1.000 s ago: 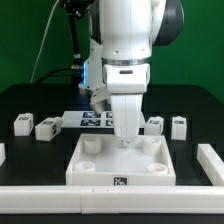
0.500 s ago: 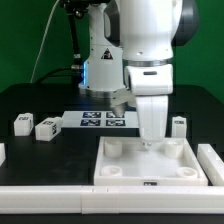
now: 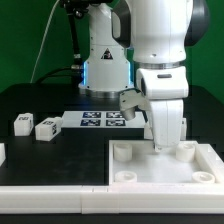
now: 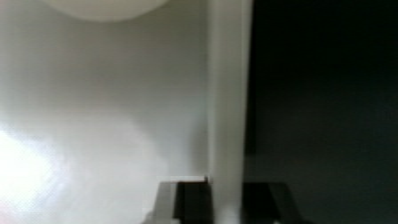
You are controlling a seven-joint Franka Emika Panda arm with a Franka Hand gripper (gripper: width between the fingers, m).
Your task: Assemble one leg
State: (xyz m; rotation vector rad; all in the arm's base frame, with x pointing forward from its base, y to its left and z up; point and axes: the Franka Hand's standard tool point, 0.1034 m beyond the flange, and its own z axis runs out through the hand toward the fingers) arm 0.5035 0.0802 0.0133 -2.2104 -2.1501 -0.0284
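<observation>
Leg [image 3: 47,127] not in hand. Gripper [image 3: 160,148] clamped on far wall of socketed tray [image 3: 140,172], likely dragging it to brace at bench's front corner, exterior view's right. Leg lies beside a twin near bench's edge, exterior view's left, unmoved. Tray and arm now further toward that right corner than before.

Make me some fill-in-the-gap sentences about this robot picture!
The gripper pinches the wall of the white ____.
On the exterior view's left of the marker board lie ____ legs.
The table is coloured ____.
Missing words: tray; two; black.
</observation>
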